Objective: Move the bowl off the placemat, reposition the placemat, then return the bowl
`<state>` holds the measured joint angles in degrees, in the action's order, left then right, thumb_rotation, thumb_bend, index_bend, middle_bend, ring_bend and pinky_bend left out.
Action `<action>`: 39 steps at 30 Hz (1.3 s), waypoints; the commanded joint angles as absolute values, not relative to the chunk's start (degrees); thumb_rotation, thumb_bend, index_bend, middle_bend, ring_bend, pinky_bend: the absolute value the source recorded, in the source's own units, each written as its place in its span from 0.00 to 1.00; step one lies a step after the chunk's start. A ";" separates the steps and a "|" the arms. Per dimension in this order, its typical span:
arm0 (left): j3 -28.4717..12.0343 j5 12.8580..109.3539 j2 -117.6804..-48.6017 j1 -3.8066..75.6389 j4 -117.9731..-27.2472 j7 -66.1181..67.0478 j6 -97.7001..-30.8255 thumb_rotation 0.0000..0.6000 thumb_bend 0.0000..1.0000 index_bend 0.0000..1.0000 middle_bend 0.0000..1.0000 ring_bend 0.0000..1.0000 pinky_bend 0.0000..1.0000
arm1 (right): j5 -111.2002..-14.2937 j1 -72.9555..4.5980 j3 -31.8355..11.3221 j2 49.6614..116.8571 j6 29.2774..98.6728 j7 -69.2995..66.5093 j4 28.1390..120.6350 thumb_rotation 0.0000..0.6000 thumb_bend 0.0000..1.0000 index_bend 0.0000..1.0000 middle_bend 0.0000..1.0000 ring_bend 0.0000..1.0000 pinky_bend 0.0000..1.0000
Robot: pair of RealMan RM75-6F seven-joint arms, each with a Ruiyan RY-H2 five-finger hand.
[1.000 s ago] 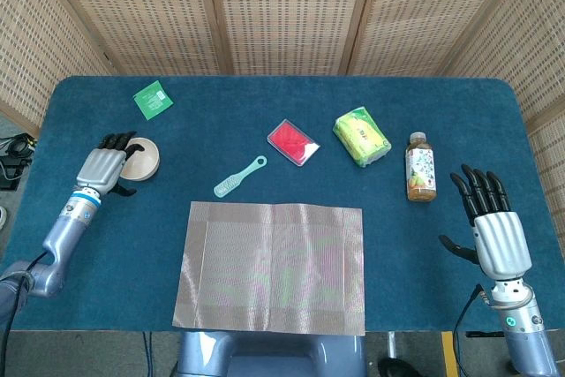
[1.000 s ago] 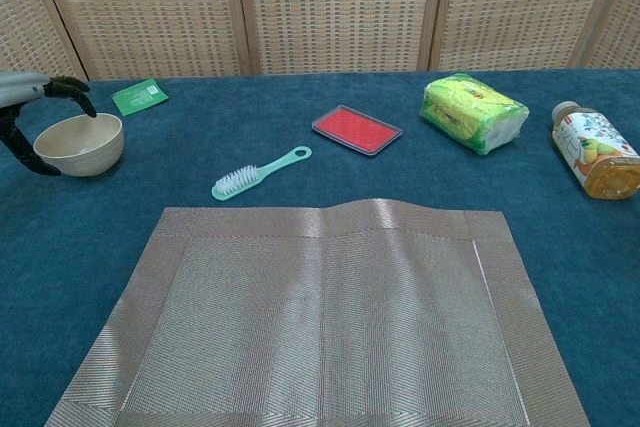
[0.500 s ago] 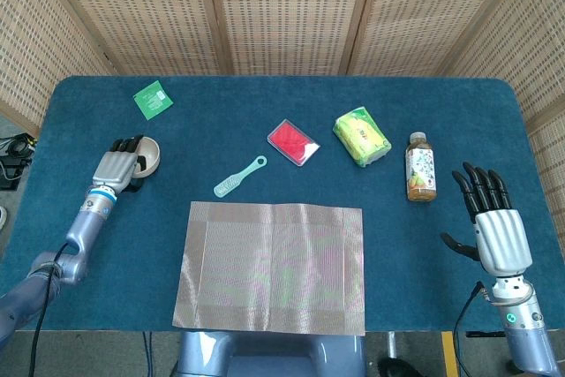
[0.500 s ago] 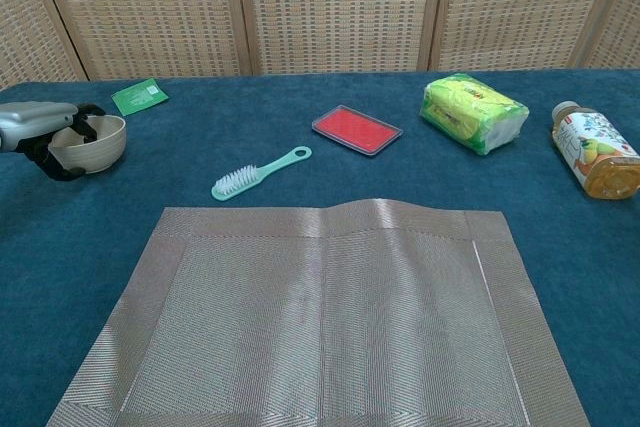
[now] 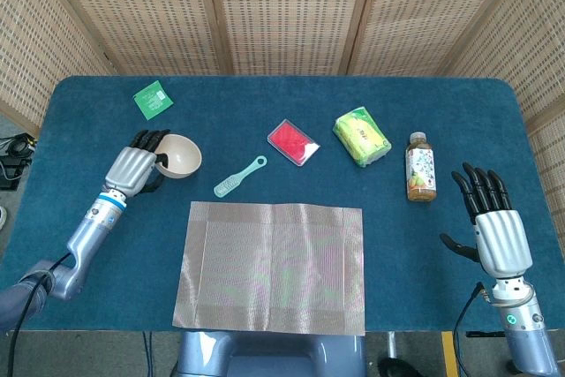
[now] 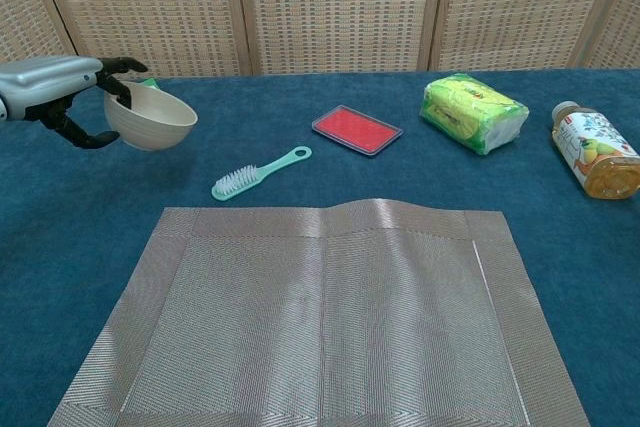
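From the head view, the left hand (image 5: 134,168) is gripping the rim of a cream bowl (image 5: 180,155), holding it at the far left of the woven placemat (image 5: 272,267), which is lying flat at the near middle of the blue table (image 5: 291,99). The right hand (image 5: 491,221) is resting at the near right, fingers spread, holding nothing. From the chest view, the bowl is hanging tilted and clear of the cloth, which the head view is not showing; the right hand is out of frame here. The bowl is looking rigid, light and smooth, so a rim pinch is seeming sensible.
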<state>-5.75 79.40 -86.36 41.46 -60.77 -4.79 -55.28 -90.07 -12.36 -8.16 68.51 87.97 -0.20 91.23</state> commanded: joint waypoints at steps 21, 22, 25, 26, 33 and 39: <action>1.92 97.03 -91.29 45.23 -85.79 8.10 -57.03 1.00 0.56 0.69 0.00 0.00 0.00 | -89.96 -11.93 -8.42 67.59 88.68 -1.67 91.65 1.00 0.00 0.00 0.00 0.00 0.00; 2.05 97.00 -91.83 45.23 -85.48 8.29 -56.83 1.00 0.56 0.69 0.00 0.00 0.00 | -89.95 -11.93 -8.43 67.58 88.66 -1.69 91.67 1.00 0.00 0.00 0.00 0.00 0.00; 2.25 96.92 -92.48 45.22 -85.06 8.62 -56.56 1.00 0.56 0.69 0.00 0.00 0.00 | -89.93 -11.94 -8.41 67.55 88.59 -1.73 91.67 1.00 0.00 0.00 0.00 0.00 0.00; 2.36 96.94 -92.66 45.21 -84.87 8.84 -56.46 1.00 0.56 0.69 0.00 0.00 0.00 | -89.92 -11.93 -8.42 67.53 88.60 -1.74 91.70 1.00 0.00 0.00 0.00 0.00 0.00; 3.31 96.24 -93.32 44.76 -82.92 9.61 -55.54 1.00 0.55 0.68 0.00 0.00 0.00 | -89.79 -11.97 -8.48 67.51 88.49 -1.78 91.69 1.00 0.00 0.00 0.00 0.00 0.00; 4.16 96.70 -92.66 44.17 -81.95 9.85 -56.19 1.00 0.09 0.43 0.00 0.00 0.00 | -90.00 -11.86 -8.46 67.46 88.78 -1.71 91.85 1.00 0.00 0.00 0.00 0.00 0.00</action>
<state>3.98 96.63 -92.87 44.29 -82.03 9.72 -56.18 -90.00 -11.87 -8.46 67.47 88.77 -1.70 91.84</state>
